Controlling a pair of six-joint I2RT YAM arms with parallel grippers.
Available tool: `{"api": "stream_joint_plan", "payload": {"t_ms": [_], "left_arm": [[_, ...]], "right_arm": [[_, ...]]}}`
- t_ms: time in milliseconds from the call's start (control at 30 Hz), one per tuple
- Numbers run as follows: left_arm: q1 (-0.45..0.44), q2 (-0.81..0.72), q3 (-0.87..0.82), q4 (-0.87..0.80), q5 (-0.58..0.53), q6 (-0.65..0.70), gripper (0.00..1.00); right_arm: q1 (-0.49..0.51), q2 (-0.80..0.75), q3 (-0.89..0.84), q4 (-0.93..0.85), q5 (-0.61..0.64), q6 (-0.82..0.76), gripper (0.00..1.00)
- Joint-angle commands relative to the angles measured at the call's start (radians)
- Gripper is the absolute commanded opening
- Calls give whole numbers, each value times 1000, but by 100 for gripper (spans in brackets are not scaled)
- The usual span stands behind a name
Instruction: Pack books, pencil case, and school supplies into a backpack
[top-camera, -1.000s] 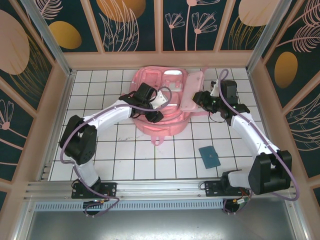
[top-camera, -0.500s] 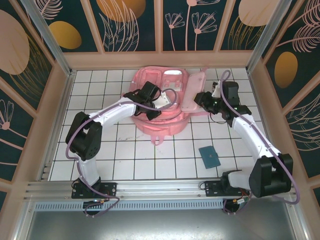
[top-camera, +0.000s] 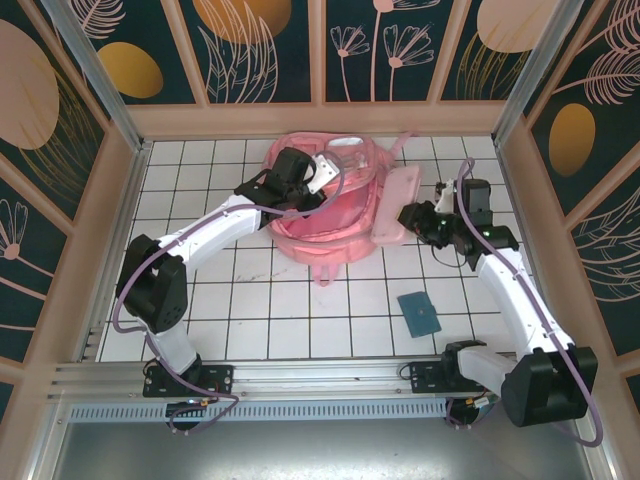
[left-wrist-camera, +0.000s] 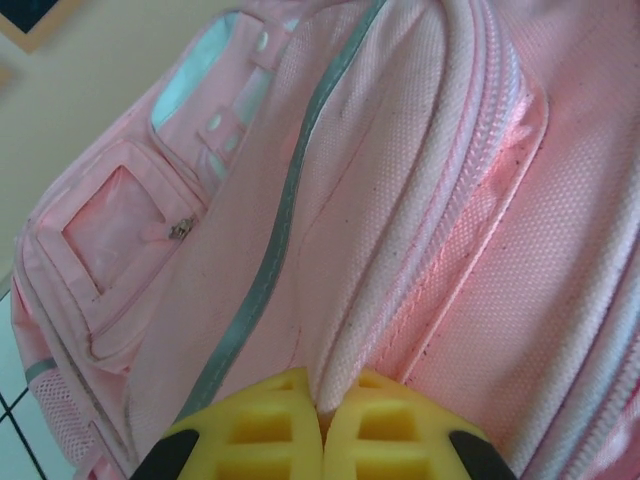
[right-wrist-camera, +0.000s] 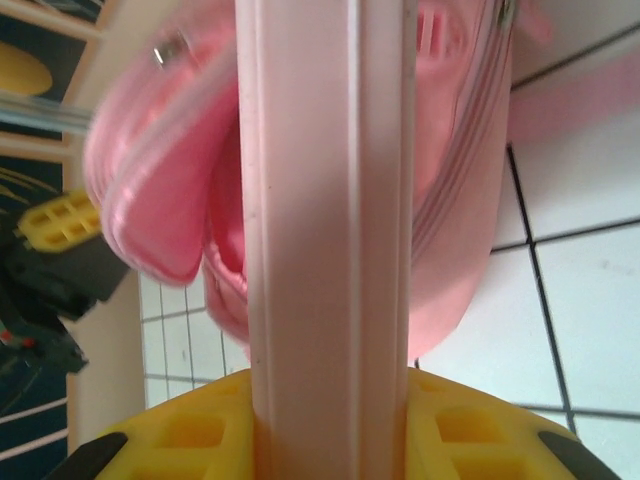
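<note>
left tool (left-wrist-camera: 319, 405) pinches a raised fold of backpack (left-wrist-camera: 450, 250).

Backpack (left-wrist-camera: 430, 200): pink woven cloth, matt, coarse grain; ribbed zip tape; pale stripe, slight sheen; mesh at side. Pink pencil case: smoother face, piped edges, blurred. Left gripper fingers (left-wrist-camera: 262, 432): yellow moulded plastic, matt, gridded recesses. Table (top-camera: 260, 300): smooth white tile, dark grout, scuffed. Front rail (top-camera: 300, 372): bare silver metal, satin.
</note>
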Motion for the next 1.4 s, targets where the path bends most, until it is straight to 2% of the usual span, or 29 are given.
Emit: {"api": "stream_joint_plan", "payload": {"t_ms": [0, 233, 400, 733, 1033, 1100, 1233, 1300, 1367], "left_arm": [[7, -44, 40, 273, 7, -122, 0], [0, -44, 62, 310, 87, -160, 0], [-6, -94, 34, 330, 106, -168, 0], [-9, -145, 4, 357, 115, -226, 0], [-8, -148, 2, 347, 128, -272, 0], [-9, -145, 8, 340, 121, -280, 0], [-8, -131, 29, 320, 101, -297, 0], [-8, -126, 37, 315, 87, -307, 0], [-8, -122, 39, 316, 84, -313, 0]], "right_arm": [[33, -3, -52, 59, -143, 66, 20], [180, 127, -58, 332, -253, 213, 20], [218, 289, 4, 461, -244, 311, 20], [294, 636, 245, 619, -54, 355, 20], [318, 850, 369, 838, 107, 403, 21], [321, 885, 407, 850, 100, 402, 30], [321, 889, 417, 826, 48, 414, 56], [320, 843, 379, 779, 59, 399, 62], [309, 780, 321, 728, 58, 394, 63]]}}
